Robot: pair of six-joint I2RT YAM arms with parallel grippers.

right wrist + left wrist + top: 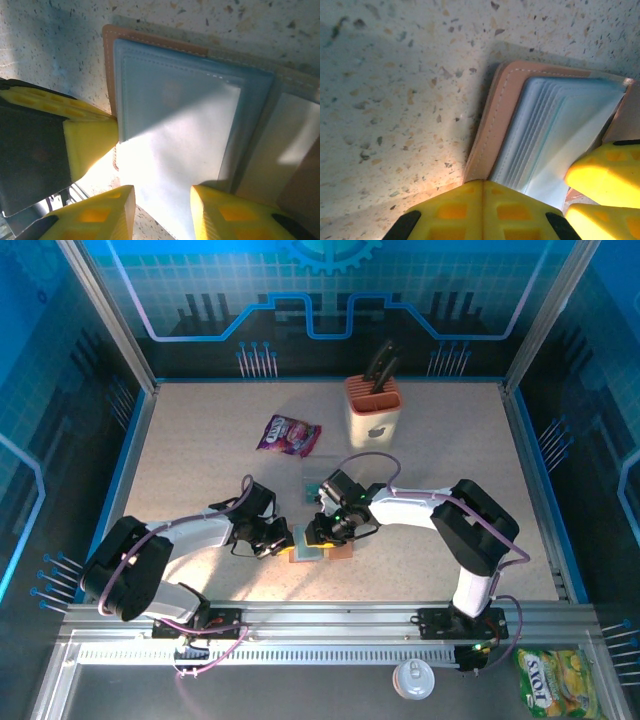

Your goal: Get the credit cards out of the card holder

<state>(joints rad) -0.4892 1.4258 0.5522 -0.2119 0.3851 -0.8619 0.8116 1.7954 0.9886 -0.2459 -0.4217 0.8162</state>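
Card holder (495, 115) lies open w/ pale-blue pockets (545, 130) stacked inside.

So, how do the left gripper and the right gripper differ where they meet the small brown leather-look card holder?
The left gripper has its jaws shut, while the right gripper has its jaws apart. The left gripper touches the small brown leather-look card holder at its brown stitched outer edge, while the right gripper stands over its grey-blue inner leaves. Both grippers are yellow-tipped, and both are at the opened card holder.
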